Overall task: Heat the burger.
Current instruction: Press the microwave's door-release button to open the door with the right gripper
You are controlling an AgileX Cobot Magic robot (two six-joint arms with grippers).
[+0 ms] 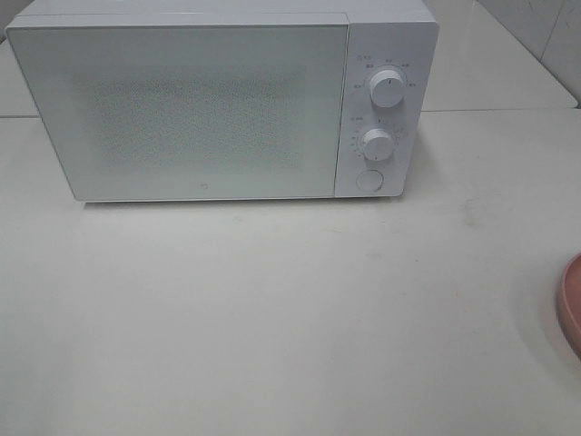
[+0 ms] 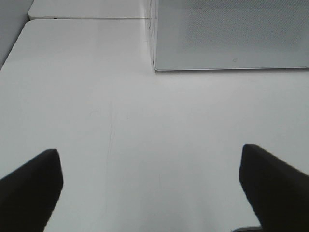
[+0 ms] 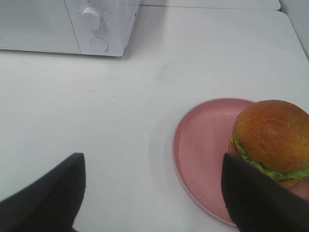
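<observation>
Microwave [image 1: 200, 109] dial markings [image 1: 406, 66] too small to read; burger [image 3: 273, 140] on pink plate [image 3: 203, 142].

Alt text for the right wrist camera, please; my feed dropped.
A glossy golden-brown burger with green lettuce sits on a round pink plate on the white table, close by the open, empty right end effector. A white microwave oven with round knobs stands farther off.

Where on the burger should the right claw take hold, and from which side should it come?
Grip the burger across its middle layers, below the domed bun, coming from above: it sits upright on the pink plate, and the smooth dome would likely slip.
</observation>
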